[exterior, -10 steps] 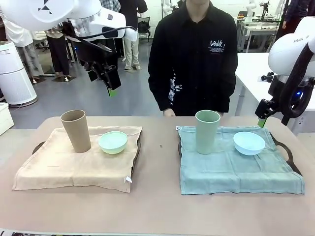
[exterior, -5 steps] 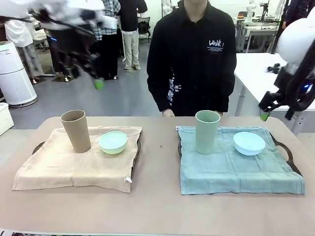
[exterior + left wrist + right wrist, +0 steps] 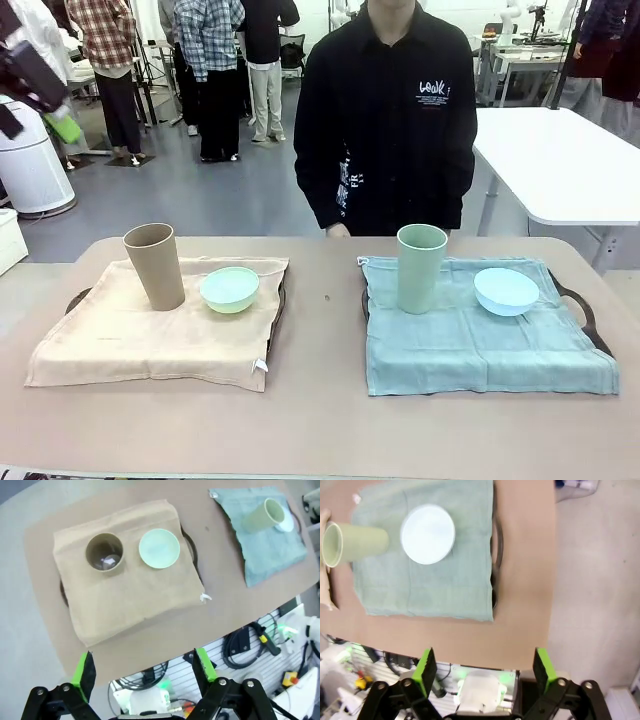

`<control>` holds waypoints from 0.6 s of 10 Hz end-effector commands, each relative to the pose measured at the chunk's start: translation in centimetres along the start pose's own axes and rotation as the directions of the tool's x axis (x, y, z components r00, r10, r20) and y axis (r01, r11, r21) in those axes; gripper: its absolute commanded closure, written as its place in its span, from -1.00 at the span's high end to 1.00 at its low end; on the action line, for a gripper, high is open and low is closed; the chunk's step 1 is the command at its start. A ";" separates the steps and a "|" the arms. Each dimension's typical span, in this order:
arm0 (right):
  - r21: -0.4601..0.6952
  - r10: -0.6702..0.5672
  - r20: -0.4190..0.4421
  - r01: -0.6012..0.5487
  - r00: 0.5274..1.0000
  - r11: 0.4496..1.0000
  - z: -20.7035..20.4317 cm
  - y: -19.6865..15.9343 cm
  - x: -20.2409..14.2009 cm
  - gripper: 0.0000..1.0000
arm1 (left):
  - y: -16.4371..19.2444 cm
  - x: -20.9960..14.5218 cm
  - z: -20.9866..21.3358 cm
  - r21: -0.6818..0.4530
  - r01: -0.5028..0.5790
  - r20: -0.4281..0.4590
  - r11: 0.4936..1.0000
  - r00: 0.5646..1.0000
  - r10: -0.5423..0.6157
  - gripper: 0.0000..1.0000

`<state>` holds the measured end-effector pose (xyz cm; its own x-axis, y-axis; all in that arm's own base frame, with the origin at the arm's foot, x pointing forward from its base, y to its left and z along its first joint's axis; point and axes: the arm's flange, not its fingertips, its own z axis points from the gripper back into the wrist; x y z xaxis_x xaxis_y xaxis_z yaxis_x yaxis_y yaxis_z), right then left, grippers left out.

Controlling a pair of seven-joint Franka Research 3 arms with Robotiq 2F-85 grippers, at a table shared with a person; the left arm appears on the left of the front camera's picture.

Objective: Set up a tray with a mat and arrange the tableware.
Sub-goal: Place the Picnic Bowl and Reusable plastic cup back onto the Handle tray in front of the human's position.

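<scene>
On the left tray [image 3: 78,298], a tan mat [image 3: 150,335] carries an upright tan cup [image 3: 155,265] and a mint green bowl [image 3: 229,288]. The right tray [image 3: 580,305] has a blue-green mat [image 3: 480,345] with a pale green cup [image 3: 420,268] and a light blue bowl [image 3: 505,290]. My left gripper [image 3: 58,124] is high at the far left, open and empty. From above, my left gripper [image 3: 144,672] looks down on the tan cup [image 3: 104,552] and mint bowl [image 3: 159,548]. High over the blue bowl [image 3: 427,534] and green cup [image 3: 355,544], my right gripper [image 3: 485,672] is open and empty.
A person in a black shirt [image 3: 388,120] stands at the far edge of the brown table [image 3: 320,420], between the trays. A white table [image 3: 560,160] is at the back right. Cables and gear [image 3: 250,645] lie below the near table edge.
Both arms have lifted away from the table. The left gripper swung up and left to the picture's edge. The right arm has left the front view. The tableware has not moved.
</scene>
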<state>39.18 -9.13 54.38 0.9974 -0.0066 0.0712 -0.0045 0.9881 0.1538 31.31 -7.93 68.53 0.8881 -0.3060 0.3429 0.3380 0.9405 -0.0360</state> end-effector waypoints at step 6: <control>0.417 -0.009 -0.148 0.071 0.989 0.906 1.7 -8.1 5.3 1.00 | 11.1 -1.1 -1.7 -0.454 -0.098 0.139 0.886 0.974 0.179 1.00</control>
<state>42.29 -13.45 53.64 0.9999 0.0104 0.0043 -0.0112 0.9138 0.4061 34.45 -1.05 67.73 0.8842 -0.1678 0.4359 0.3314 0.8830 -0.3323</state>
